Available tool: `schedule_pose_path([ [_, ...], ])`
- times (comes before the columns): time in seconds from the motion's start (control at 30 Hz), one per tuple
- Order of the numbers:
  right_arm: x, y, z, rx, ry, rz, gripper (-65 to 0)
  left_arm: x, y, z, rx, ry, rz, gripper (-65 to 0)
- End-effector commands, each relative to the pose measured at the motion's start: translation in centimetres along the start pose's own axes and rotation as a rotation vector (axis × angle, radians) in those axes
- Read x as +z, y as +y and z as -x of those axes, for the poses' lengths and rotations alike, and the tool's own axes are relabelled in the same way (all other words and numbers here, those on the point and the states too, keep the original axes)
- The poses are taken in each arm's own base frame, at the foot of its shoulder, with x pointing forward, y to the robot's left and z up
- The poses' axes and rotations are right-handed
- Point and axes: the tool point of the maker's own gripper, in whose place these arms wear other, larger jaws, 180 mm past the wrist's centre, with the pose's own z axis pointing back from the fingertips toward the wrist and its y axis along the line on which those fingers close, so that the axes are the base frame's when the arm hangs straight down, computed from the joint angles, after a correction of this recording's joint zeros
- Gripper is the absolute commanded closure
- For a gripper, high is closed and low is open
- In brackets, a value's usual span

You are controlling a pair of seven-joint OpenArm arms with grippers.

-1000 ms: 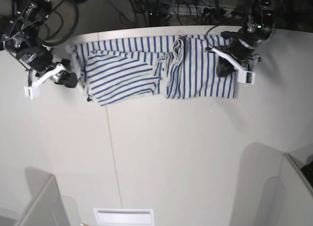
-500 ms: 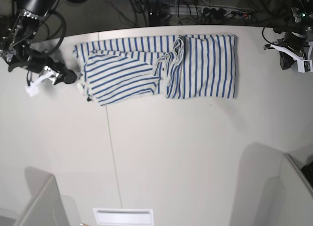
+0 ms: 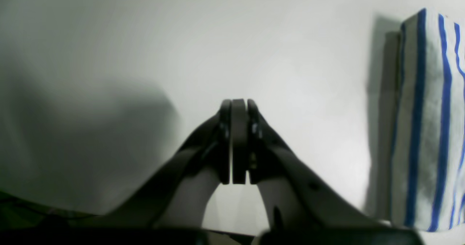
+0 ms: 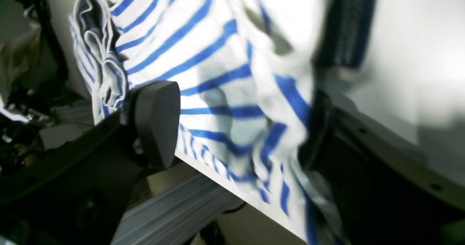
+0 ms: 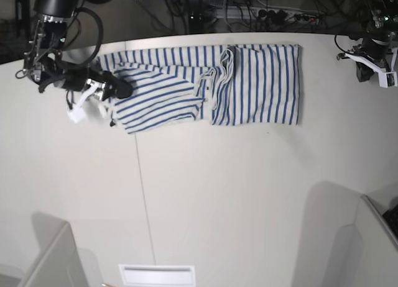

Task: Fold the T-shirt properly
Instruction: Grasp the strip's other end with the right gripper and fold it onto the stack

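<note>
Since a second ago the left arm has pulled right off the shirt and parked out at the far corner of the table (image 5: pixel 205 194), while the right arm has swung in from the bare tabletop to the shirt's end. So the left gripper (image 3: pixel 234 141) is pinched completely shut with nothing in it, well clear of the T-shirt (image 5: pixel 261 82), whose edge you just catch in its wrist view. The right gripper (image 5: pixel 102 88) has its jaws spread wide around the bunched cloth at that end, one finger each side, not clamped on it yet as far as I can tell. The shirt's lying along the back edge of the table, one end already folded over on itself. Looks to me like it's lining up the next fold: it needs to close on that edge, lift and carry it across.
</note>
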Motion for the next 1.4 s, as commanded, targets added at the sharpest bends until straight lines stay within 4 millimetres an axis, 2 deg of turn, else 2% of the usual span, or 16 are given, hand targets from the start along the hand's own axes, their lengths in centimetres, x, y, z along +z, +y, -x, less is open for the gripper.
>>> schedule_pose_path([
  [0.0,-0.2,-0.8,1.4,0.010,0.069,0.051,-44.4,-0.3,-0.9,-1.0,-0.039,-0.025,0.025,0.0],
  [0.1,-0.8,-0.3,1.7,0.026,0.083,0.042,-42.3,-1.6,-2.6,-0.1,-0.115,0.014,0.036,0.0],
  [0.2,-1.1,-0.7,0.9,0.012,0.030,0.044,-33.6,-3.0,-3.9,1.0,-0.157,0.054,0.050,0.0],
  [0.3,-0.8,-2.3,0.7,-0.020,0.019,0.069,-21.8,-3.7,-5.2,1.5,-0.177,0.065,0.058,0.0],
  [0.43,-0.2,-2.4,-1.6,0.009,-0.008,0.085,0.0,-4.3,-7.9,2.7,-0.273,0.101,0.098,0.0],
  [0.53,1.0,-2.3,-4.3,0.040,-0.040,0.106,0.0,-4.9,-10.5,2.5,-0.300,0.094,0.151,0.0],
  [0.63,2.1,-2.4,-6.8,-0.025,-0.085,0.143,0.0,-5.5,-13.0,1.8,-0.275,0.070,0.189,0.0],
  [0.77,3.4,-1.6,-10.0,-0.078,-0.141,0.170,0.0,-5.9,-17.8,1.0,-0.293,0.041,0.290,0.0],
  [0.8,3.6,-1.0,-10.6,-0.046,-0.141,0.182,0.0,-5.9,-19.1,0.8,-0.297,0.032,0.313,0.0],
  [0.87,3.3,0.8,-11.2,0.058,-0.132,0.220,0.0,-6.1,-20.5,0.3,-0.283,0.020,0.321,0.0],
  [0.97,3.0,3.0,-11.1,0.176,-0.123,0.296,0.0,-6.5,-22.1,-0.3,-0.272,0.010,0.324,0.0],
  [1.07,2.1,5.4,-9.9,0.253,-0.119,0.327,0.0,-7.1,-23.1,-0.1,-0.271,0.021,0.333,0.0],
  [1.27,1.7,11.2,-7.0,0.320,-0.141,0.260,0.0,-7.2,-23.4,0.2,-0.275,0.030,0.339,0.0],
  [1.37,1.1,13.1,-5.1,0.310,-0.121,0.231,0.0,-7.1,-23.3,0.2,-0.277,0.029,0.339,0.0],
])
